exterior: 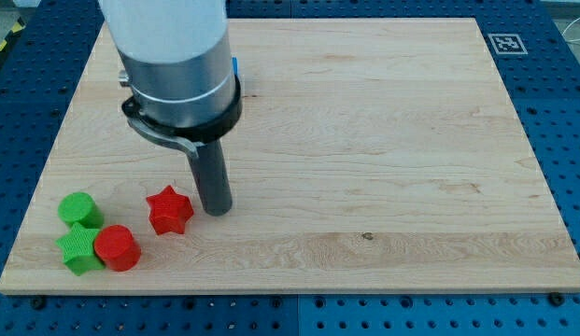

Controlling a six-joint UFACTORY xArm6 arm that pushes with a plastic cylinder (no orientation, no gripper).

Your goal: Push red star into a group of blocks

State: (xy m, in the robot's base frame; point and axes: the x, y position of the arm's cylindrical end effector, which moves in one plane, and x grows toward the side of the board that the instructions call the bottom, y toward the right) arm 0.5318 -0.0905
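Note:
The red star [170,210] lies on the wooden board [364,140] at the lower left. My tip [218,211] stands just to the star's right, close to it or touching; I cannot tell which. A group of three blocks sits further left near the board's bottom-left corner: a green round block [78,209], a green star-like block [78,248] and a red round block [117,248]. The red star lies a short gap up and to the right of the red round block.
A blue block [235,67] shows as a sliver behind the arm's grey body [177,56] at the view's top left. A printed marker tag [505,43] sits at the board's top-right corner. A blue perforated table surrounds the board.

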